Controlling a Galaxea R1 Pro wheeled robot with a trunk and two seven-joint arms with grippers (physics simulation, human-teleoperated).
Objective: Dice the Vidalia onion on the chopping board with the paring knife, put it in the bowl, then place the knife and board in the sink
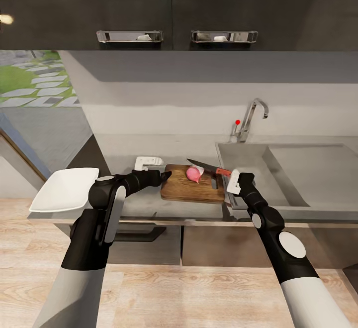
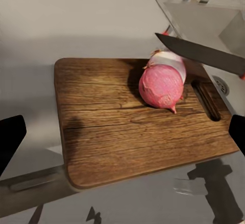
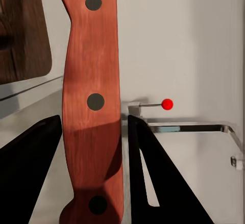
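Brown wood grain marks the chopping board, set on the grey countertop just beside the sink rim. On it lies the pink onion, rounded and papery. The paring knife is clamped by its riveted handle in the right gripper (blade over the onion). The left gripper, jaws apart, is held at the board's free edge, open counter behind; the white bowl overhangs the corner.

Grey countertop under dark cabinets.
The chopping board lies between left gripper and right gripper; the white bowl overhangs the edge beyond the left gripper.
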